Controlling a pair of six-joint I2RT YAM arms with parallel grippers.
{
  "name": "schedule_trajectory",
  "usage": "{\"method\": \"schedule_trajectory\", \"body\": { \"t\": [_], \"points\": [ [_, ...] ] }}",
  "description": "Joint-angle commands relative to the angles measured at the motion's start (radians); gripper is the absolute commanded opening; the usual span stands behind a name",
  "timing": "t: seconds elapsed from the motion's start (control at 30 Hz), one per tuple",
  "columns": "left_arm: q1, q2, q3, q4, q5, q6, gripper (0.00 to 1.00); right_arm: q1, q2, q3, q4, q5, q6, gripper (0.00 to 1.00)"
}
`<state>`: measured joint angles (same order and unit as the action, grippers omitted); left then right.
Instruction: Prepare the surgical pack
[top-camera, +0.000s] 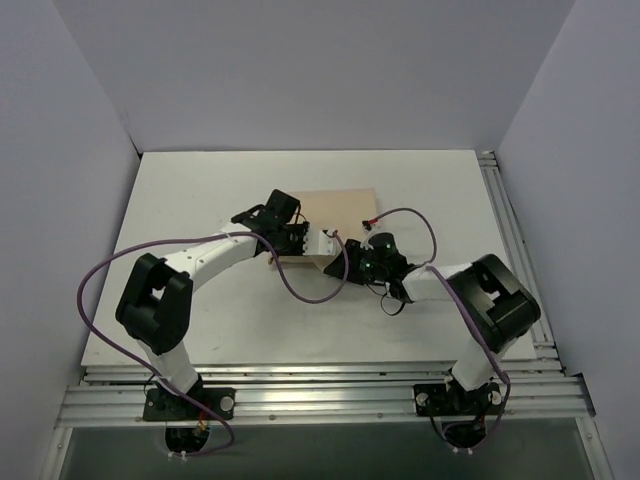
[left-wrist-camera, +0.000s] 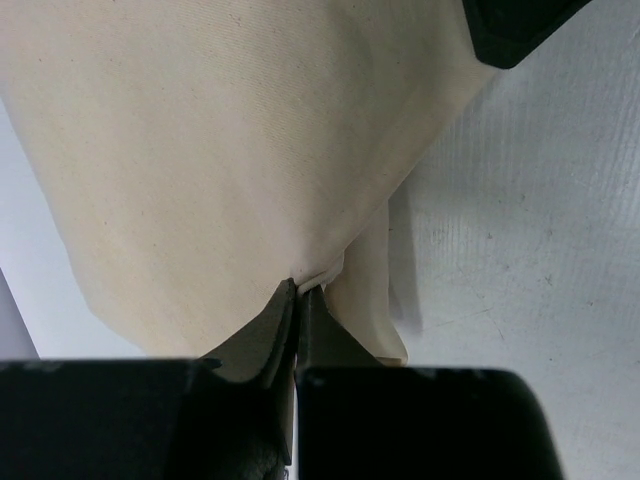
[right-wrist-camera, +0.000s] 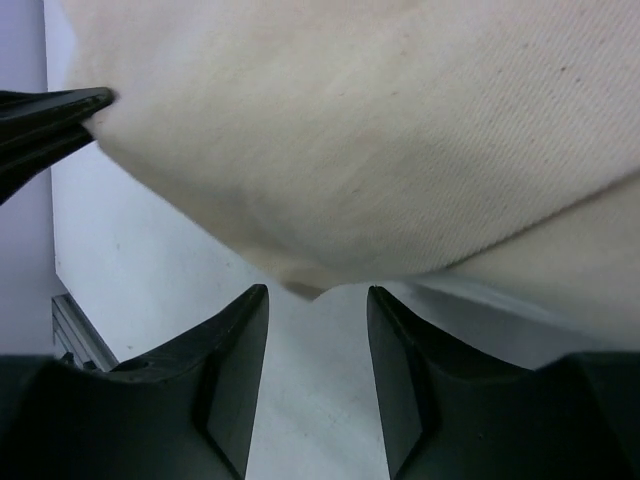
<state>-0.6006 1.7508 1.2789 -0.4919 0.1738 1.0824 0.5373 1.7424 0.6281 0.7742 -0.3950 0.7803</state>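
— Top external view, from the left side first: what does the left gripper (top-camera: 328, 240) do?

— It reaches to the near edge of the beige cloth (top-camera: 340, 205), which lies about in the middle of the white table (top-camera: 200, 200). The left wrist view shows it more closely: the two fingers are pressed together on a small fold at the cloth's edge (a firm pinch), and the cloth spreads away from them like a fan.

— Does the pinched part lie flat?

— It seems a little raised. In the right wrist view the table surface shows under it.

— And further right, the right gripper (top-camera: 352, 262)?

— It is just beside the left one, at the same near edge. Its jaws stand apart and grasp nothing. The edge of the cloth hangs just above the gap between the tips, and as far as I can tell it does not touch them.
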Motion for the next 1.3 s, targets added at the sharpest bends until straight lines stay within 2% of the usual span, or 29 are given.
{"method": "schedule_trajectory", "body": {
  "t": [0.0, 0.13, 0.2, 0.3, 0.33, 0.4, 0.53, 0.7, 1.07, 1.27],
  "points": [
    [-0.002, -0.047, 0.014, 0.038, 0.01, 0.002, 0.02, 0.0, -0.164, 0.018, -0.166, 0.045, -0.048, 0.4],
    [-0.002, -0.05, 0.013, 0.044, 0.007, 0.008, 0.02, 0.001, -0.288, 0.044, -0.445, 0.056, -0.137, 0.43],
    [-0.002, -0.051, 0.013, 0.05, 0.0, 0.008, 0.02, -0.002, -0.34, 0.068, -0.509, 0.065, -0.168, 0.42],
    [-0.002, -0.054, 0.014, 0.055, -0.005, 0.004, 0.02, -0.016, -0.345, 0.073, -0.5, 0.067, -0.126, 0.2],
    [-0.004, -0.056, 0.014, 0.056, -0.005, 0.002, 0.02, -0.022, -0.33, 0.07, -0.418, 0.053, -0.101, 0.08],
    [-0.005, -0.059, 0.011, 0.061, -0.011, 0.001, 0.02, -0.033, -0.261, 0.071, -0.319, -0.014, -0.02, 0.0],
    [-0.008, -0.068, -0.012, 0.093, -0.026, -0.012, 0.02, -0.025, -0.138, 0.105, -0.056, -0.033, 0.08, 0.0],
    [-0.011, -0.071, -0.012, 0.139, -0.036, -0.048, 0.02, -0.016, -0.011, 0.12, 0.115, -0.007, 0.143, 0.0],
    [-0.011, -0.083, 0.003, 0.135, -0.013, -0.093, 0.02, -0.013, 0.147, 0.173, 0.278, 0.041, 0.254, 0.0],
    [-0.01, -0.085, 0.017, 0.122, -0.014, -0.09, 0.02, -0.011, 0.134, 0.182, 0.289, 0.111, 0.269, 0.0]
  ]
}}
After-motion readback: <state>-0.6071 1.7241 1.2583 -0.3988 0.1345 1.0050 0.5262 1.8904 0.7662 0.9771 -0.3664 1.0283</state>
